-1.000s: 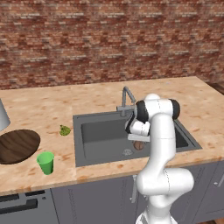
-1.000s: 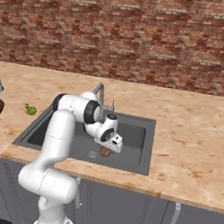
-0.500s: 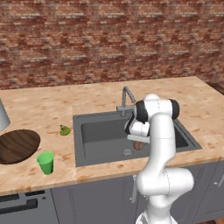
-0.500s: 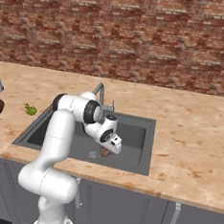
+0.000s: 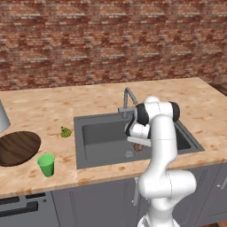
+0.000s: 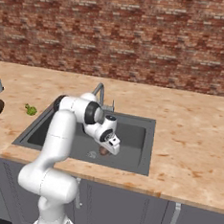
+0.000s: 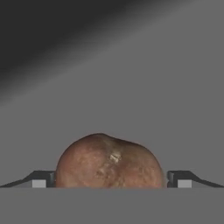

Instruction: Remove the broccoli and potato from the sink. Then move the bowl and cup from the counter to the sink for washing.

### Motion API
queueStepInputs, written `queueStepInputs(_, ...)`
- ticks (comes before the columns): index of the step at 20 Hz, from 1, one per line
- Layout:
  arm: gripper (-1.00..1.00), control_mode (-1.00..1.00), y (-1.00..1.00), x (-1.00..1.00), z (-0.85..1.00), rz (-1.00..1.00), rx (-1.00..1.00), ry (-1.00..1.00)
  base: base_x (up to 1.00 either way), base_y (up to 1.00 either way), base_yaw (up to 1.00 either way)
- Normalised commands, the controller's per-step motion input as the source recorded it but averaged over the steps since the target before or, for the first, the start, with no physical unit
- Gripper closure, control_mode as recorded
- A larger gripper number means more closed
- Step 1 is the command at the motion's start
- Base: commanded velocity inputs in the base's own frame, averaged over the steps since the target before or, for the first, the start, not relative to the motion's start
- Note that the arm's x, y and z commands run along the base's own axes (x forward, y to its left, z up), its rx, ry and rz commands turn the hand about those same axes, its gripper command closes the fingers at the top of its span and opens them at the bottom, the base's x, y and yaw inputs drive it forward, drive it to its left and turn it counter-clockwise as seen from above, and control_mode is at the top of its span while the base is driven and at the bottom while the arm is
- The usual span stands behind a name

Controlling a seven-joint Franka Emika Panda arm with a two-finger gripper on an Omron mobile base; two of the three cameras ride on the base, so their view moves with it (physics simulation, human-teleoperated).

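Note:
My gripper (image 7: 111, 181) is low inside the sink (image 5: 102, 137), open, with one fingertip (image 7: 41, 180) on each side of the brown potato (image 7: 109, 162). From the base views the potato (image 5: 138, 146) (image 6: 103, 151) lies on the basin floor right under the hand (image 6: 106, 149). Left of the basin, the broccoli (image 5: 65, 132) (image 6: 31, 109) lies on the counter (image 5: 53, 106). Further left are the dark wooden bowl (image 5: 17, 147) and, near the front edge, the green cup (image 5: 46, 164).
The faucet (image 5: 128, 99) rises at the basin's back rim, close behind my arm. A small drain (image 5: 129, 154) sits just left of the potato. A tall pale vessel (image 5: 2, 116) stands at the far left. A brick wall backs the counter.

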Motion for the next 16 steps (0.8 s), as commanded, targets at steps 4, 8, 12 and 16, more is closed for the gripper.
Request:
queueStepInputs(4, -1.00, -1.00, 0.06, 0.00, -0.20, -0.06, 0.05, 0.06, 0.00, 0.00, 0.00)
queueStepInputs(8, -1.00, -1.00, 0.05, 0.00, -0.20, -0.07, 0.06, 0.05, 0.00, 0.00, 0.00)
queueStepInputs(12, -1.00, -1.00, 0.04, 0.00, -0.21, -0.08, 0.06, 0.07, 0.00, 0.00, 0.00)
queueStepInputs(16, -1.00, -1.00, 0.11, -0.02, -0.23, -0.09, 0.06, 0.08, 0.00, 0.00, 0.00)
